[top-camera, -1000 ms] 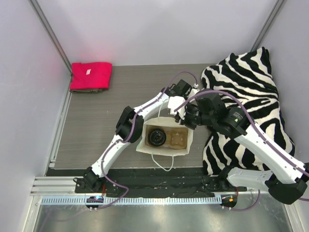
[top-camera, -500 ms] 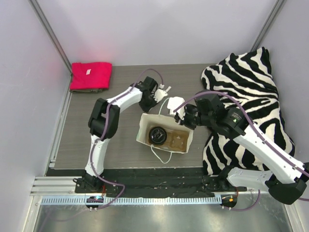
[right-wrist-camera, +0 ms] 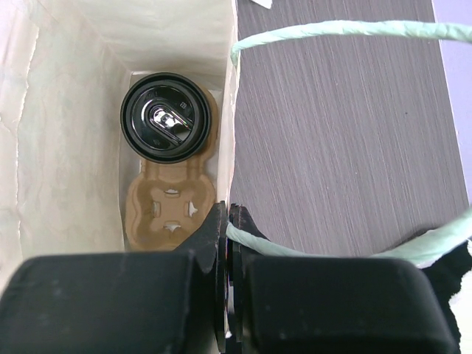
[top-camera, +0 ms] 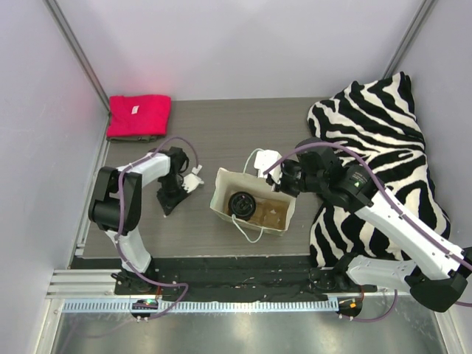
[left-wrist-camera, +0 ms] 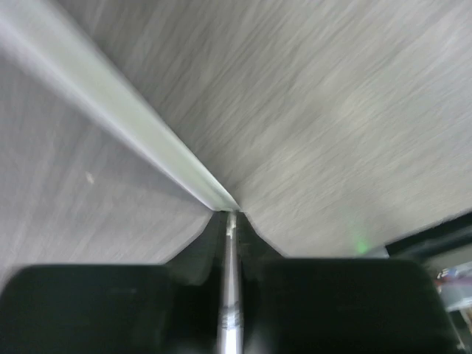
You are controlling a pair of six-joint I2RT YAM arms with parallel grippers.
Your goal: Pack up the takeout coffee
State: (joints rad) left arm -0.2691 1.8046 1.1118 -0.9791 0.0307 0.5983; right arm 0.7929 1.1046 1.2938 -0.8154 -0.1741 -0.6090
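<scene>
Coffee [right-wrist-camera: 166, 118], lidded, sits in carrier [right-wrist-camera: 147, 203] inside bag [right-wrist-camera: 51, 147]. Your R gripper [right-wrist-camera: 225, 221] is clamped on bag rim. L gripper [top-camera: 190, 179] holds a thin white straw over table [top-camera: 221, 133]. Packing not done yet.

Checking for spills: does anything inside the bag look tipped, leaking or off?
Nothing stands out. The lidded coffee sits level in one slot of the carrier tray at the bottom of the paper bag; no liquid shows. The right gripper pinches the bag's wall.
</scene>
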